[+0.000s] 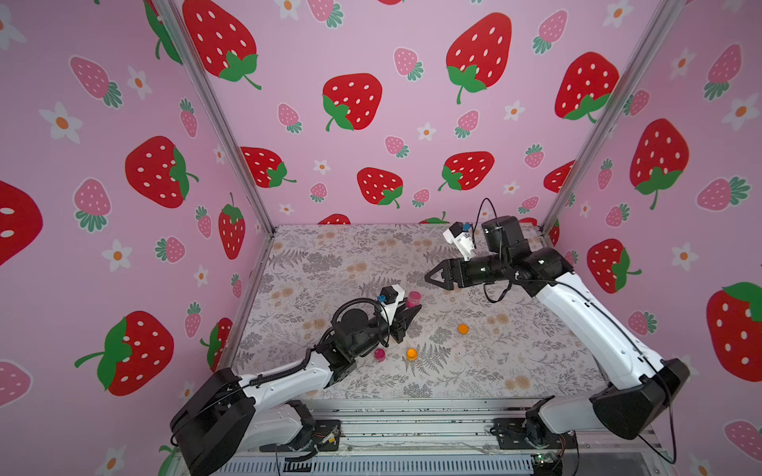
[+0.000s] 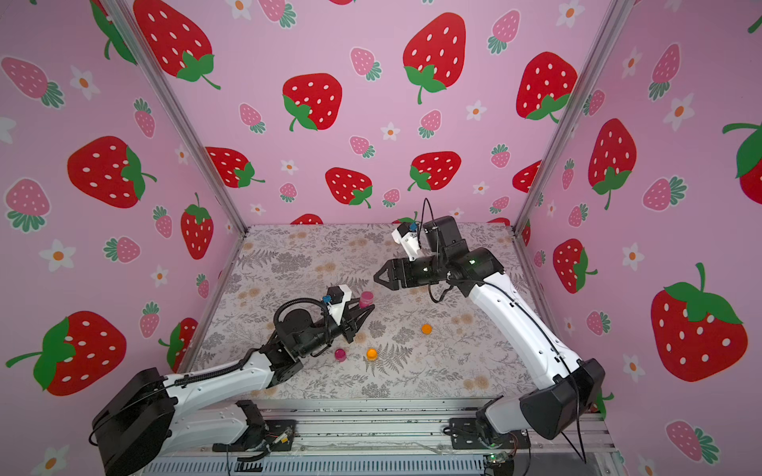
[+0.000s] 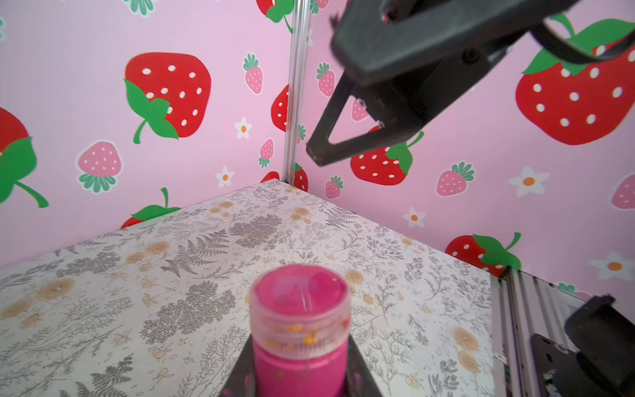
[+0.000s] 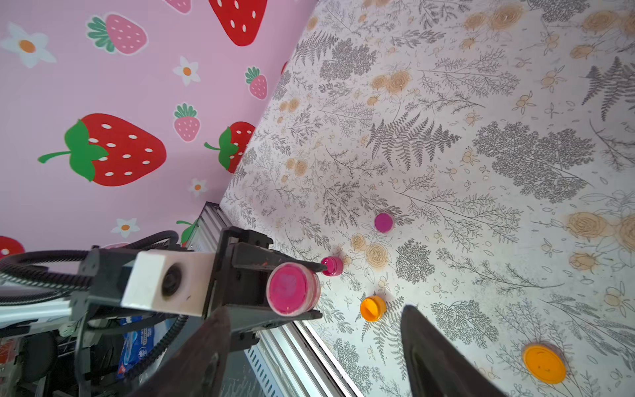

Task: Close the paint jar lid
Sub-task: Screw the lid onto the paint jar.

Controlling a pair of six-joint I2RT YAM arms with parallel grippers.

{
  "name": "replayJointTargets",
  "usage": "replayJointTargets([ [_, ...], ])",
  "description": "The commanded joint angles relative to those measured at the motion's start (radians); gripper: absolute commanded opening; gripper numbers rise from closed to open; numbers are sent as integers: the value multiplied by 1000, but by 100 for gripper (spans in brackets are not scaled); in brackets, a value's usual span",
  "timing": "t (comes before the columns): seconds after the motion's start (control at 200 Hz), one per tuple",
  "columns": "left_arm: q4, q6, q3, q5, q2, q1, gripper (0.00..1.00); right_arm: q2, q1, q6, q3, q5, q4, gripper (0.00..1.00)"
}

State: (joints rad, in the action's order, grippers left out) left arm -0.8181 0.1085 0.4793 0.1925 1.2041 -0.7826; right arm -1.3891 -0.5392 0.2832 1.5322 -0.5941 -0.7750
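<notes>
The paint jar (image 3: 299, 373), a tiny magenta pot, stands upright between the fingers of my left gripper (image 3: 300, 386), which is shut on its body. The lid (image 3: 299, 302), a paler pink translucent cap with orange smears on its rim, sits on the jar's mouth. In both top views the jar (image 1: 413, 299) (image 2: 366, 299) is held above the table's middle by the left gripper (image 1: 415, 310). My right gripper (image 1: 429, 278) hangs open a little above and behind the jar, touching nothing. In the right wrist view the lid (image 4: 290, 292) faces the camera, beyond the open right gripper (image 4: 314, 309).
On the floral table (image 1: 515, 342) stand another small magenta pot (image 1: 379, 354), an orange pot (image 1: 411, 353) beside it and a flat orange lid (image 1: 463, 328) further right. A flat purplish lid (image 4: 383, 222) shows in the right wrist view. Pink strawberry walls enclose three sides.
</notes>
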Motion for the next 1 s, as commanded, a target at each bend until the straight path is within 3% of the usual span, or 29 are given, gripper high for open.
replayJointTargets([
  [0.0, -112, 75, 11, 149, -10, 10, 24, 56, 32, -229, -49, -174, -12, 78],
  [0.145, -185, 139, 22, 258, 13, 10, 24, 105, 51, -392, -135, -268, 46, 76],
  [0.375, -185, 162, 56, 299, 43, 5, 24, 105, 44, -377, -194, -391, 172, 70],
  [0.996, -132, 138, 67, 296, 17, 3, 24, 67, -92, -391, -204, -169, 138, 58],
])
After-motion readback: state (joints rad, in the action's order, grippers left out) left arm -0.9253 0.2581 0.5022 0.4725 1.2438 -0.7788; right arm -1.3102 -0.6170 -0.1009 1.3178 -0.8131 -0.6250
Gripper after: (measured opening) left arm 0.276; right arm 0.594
